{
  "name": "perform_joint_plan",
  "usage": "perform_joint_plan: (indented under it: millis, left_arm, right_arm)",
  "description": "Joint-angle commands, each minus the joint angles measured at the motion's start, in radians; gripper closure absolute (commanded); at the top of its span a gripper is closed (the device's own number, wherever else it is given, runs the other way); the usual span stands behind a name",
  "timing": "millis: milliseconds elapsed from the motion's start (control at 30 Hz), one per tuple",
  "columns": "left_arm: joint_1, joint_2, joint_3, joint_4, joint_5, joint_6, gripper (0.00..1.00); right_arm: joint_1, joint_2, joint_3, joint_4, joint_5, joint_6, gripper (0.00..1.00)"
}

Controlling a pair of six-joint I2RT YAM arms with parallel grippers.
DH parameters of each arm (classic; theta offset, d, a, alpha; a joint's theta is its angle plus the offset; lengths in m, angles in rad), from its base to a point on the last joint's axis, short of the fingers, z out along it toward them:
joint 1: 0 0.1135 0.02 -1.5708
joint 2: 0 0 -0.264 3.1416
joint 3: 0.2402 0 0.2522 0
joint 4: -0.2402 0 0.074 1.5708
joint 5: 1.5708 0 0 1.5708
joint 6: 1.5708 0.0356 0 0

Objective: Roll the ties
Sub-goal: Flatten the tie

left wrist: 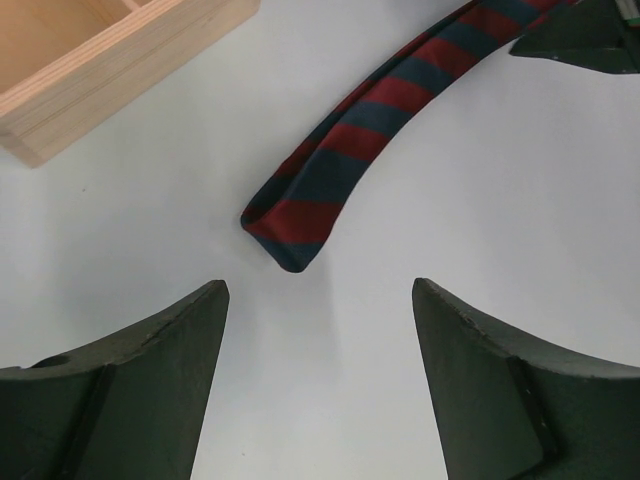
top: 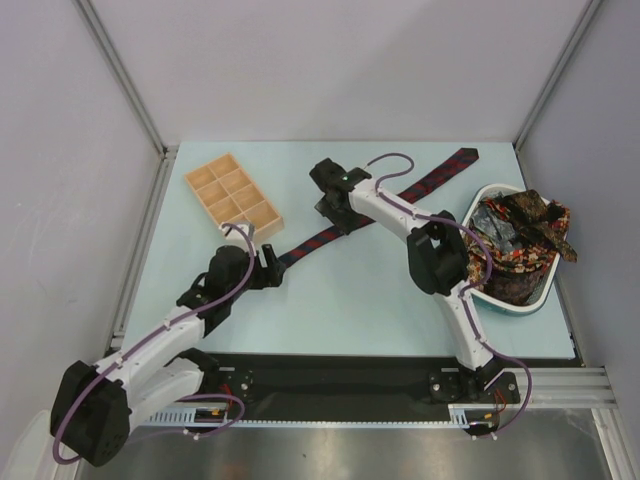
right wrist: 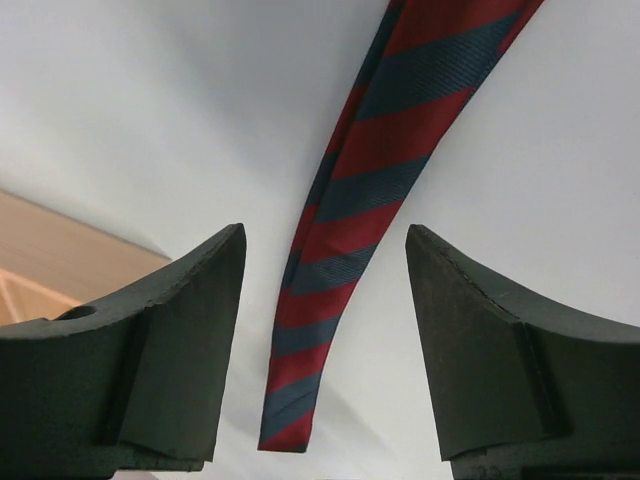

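Overhead, you see a navy striped tie (top: 432, 180) with red diagonal bands lying flat on the pale table (top: 380, 300), one long slant that passes under your right gripper (top: 338, 222) and ends just ahead of your left gripper (top: 275, 265). Only this view shows the rest of the ties (top: 525, 235), a tangle of red, brown and gold fabric heaped in a white basket (top: 515, 308), well away from both sets of fingers, behind the right arm's elbow. Your left wrist camera gives the close detail. Both dark fingers (left wrist: 150, 380) stand wide apart with nothing between them, and the tie's narrow end, folded back on itself into a small rounded loop, sits just beyond the fingertips, centred on the gap and not touching either one. Beyond the left finger is a corner of the wooden tray (left wrist: 110, 60); beyond the right finger, a dark piece of the other gripper rests at the tie. Your right wrist camera shows what the top view hides. Its fingers (right wrist: 170, 360) are also spread, and the tie runs lengthwise down the gap between them, with bare table showing on both sides, so neither pad touches the cloth. The tie's end lies near the base of the left finger, and a slice of wood shows outside that finger.
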Motion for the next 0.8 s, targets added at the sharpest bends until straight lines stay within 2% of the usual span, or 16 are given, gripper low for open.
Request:
perform_joint_plan:
  millis: [0, 167, 400, 567, 767]
  left_arm:
    - [-0.002, 0.042, 0.033, -0.026, -0.05, -0.01, 0.2]
    - [-0.002, 0.092, 0.05, -0.029, -0.049, -0.021, 0.19]
    - [0.0, 0.183, 0.093, -0.031, -0.041, -0.059, 0.18]
    - [0.0, 0.292, 0.173, -0.089, -0.053, -0.123, 0.2]
    - [0.005, 0.379, 0.231, -0.128, -0.096, -0.177, 0.28]
  right_arm:
    - [0.014, 0.042, 0.072, -0.128, 0.046, 0.055, 0.3]
    - [0.022, 0.067, 0.08, -0.129, 0.056, 0.076, 0.29]
    - [0.017, 0.139, 0.18, -0.191, 0.069, 0.083, 0.29]
    - [0.006, 0.15, 0.181, -0.193, 0.063, 0.089, 0.29]
    - [0.002, 0.124, 0.151, -0.172, 0.05, 0.064, 0.29]
